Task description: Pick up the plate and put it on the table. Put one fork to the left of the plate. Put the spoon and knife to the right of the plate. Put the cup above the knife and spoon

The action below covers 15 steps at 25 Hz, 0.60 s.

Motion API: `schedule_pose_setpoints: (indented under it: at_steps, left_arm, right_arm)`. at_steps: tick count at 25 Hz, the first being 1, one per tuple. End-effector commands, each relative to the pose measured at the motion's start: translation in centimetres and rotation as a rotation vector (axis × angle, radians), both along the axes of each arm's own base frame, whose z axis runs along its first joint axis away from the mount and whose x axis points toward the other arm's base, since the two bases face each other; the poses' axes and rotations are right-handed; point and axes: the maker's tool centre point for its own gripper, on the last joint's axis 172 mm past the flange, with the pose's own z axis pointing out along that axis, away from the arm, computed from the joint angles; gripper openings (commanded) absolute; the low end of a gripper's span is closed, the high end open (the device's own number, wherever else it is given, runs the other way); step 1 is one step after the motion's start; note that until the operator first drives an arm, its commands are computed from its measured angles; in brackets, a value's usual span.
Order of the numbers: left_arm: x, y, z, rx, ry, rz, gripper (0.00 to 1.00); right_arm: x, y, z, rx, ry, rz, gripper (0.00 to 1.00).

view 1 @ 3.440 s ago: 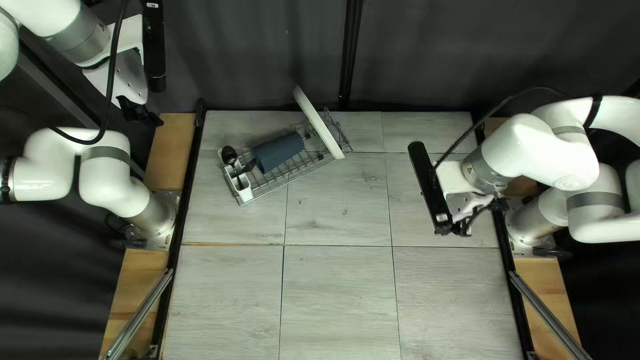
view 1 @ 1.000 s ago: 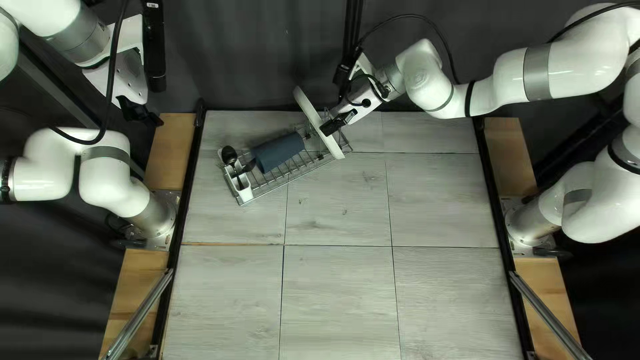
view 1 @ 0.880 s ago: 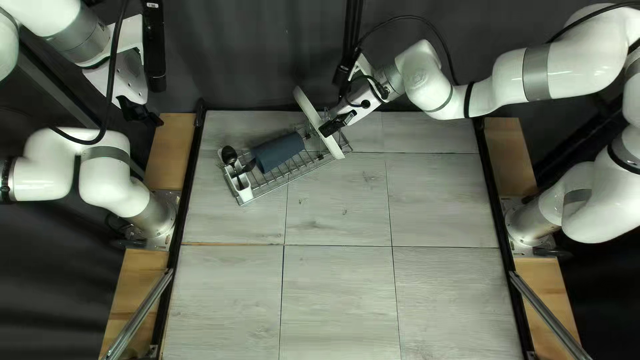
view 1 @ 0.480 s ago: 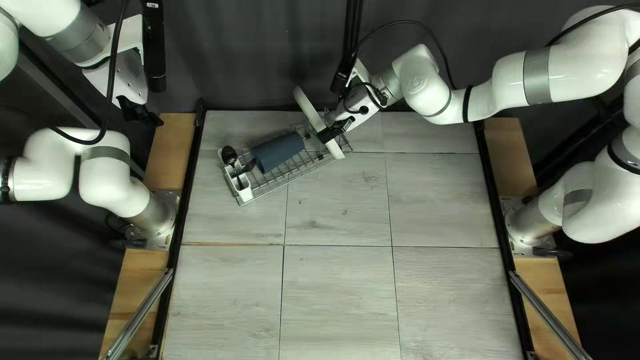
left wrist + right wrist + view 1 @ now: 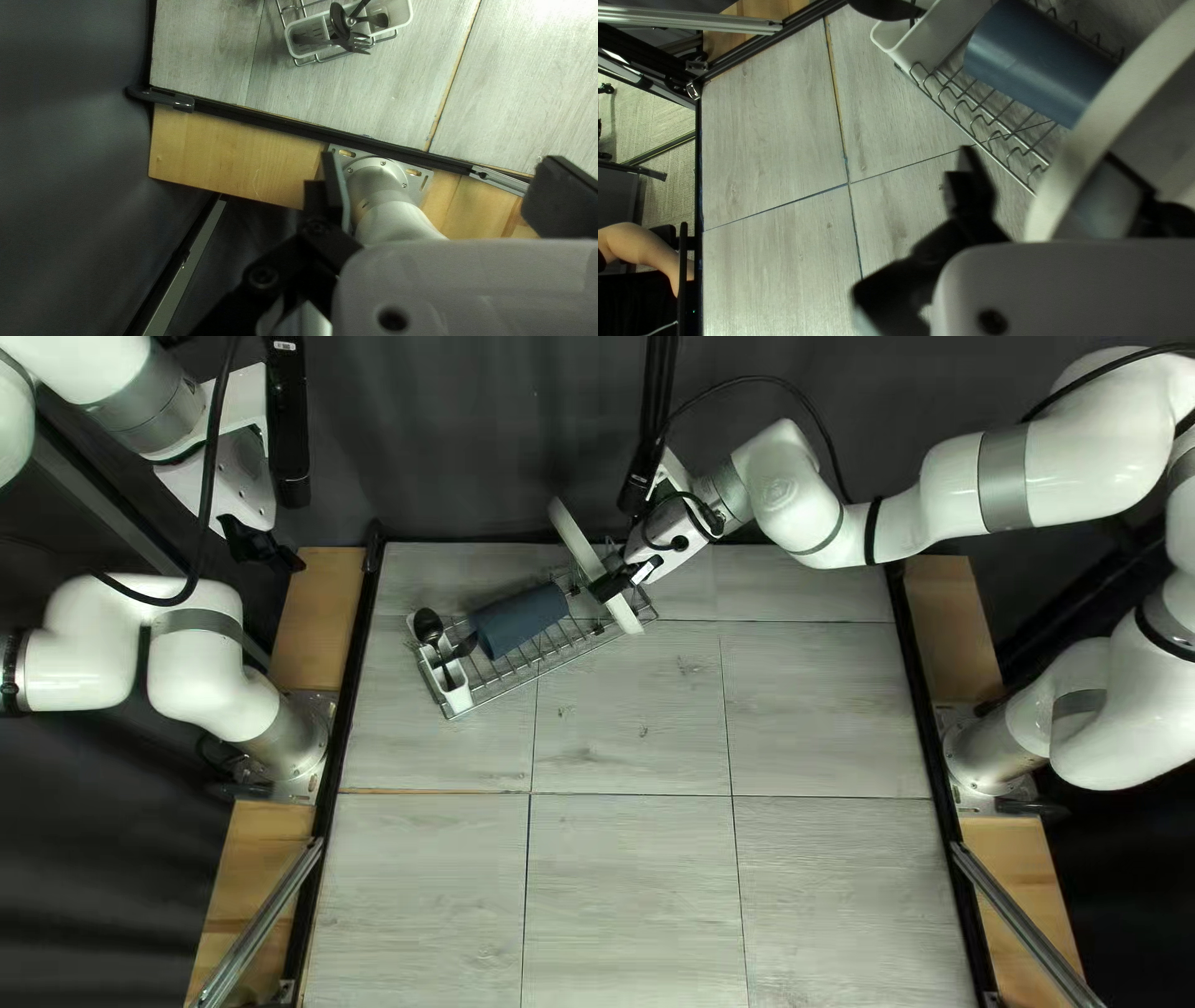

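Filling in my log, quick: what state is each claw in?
Left claw: open, holding nothing.
Right claw: closed on the rim of the plate, holding it.

A blue cup (image 5: 1033, 65) lies in the wire rack (image 5: 985, 147), with a white caddy (image 5: 934, 38) at the rack's end and the pale plate (image 5: 1074, 163) tilted on edge across it. Beside the rack, the right hand (image 5: 613, 583) is closed, fingers gripping either side of the plate's rim. Well apart from the rack, beyond the tabletop (image 5: 775, 149), shows a person's arm (image 5: 641, 244).
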Motion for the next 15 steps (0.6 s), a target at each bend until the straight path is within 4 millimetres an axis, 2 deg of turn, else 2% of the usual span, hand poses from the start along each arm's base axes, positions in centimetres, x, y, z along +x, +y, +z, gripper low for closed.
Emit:
schedule_pose_setpoints:
  at_steps: [1,5,8,12,13,15]
  left_arm:
    - [0.0,0.0,0.0,0.000,0.000,0.000,1.00]
    - [0.0,0.0,0.0,0.000,0.000,0.000,1.00]
    - [0.0,0.0,0.0,0.000,0.000,0.000,1.00]
    - [0.0,0.0,0.0,0.000,0.000,0.000,1.00]
    - [0.0,0.0,0.0,0.000,0.000,0.000,1.00]
    - [0.0,0.0,0.0,0.000,0.000,0.000,1.00]
  right_arm:
    - [0.0,1.4,2.4,-0.029,0.006,0.023,0.00]
    - [-0.9,3.4,5.2,-0.068,0.030,0.052,0.00]
    - [-2.4,6.3,6.7,-0.115,0.098,0.089,0.00]
    - [-5.1,10.5,6.9,-0.177,0.208,0.155,0.00]
    - [-6.3,12.2,6.4,-0.198,0.264,0.174,0.00]
    - [-7.7,14.2,5.6,-0.223,0.345,0.192,0.00]
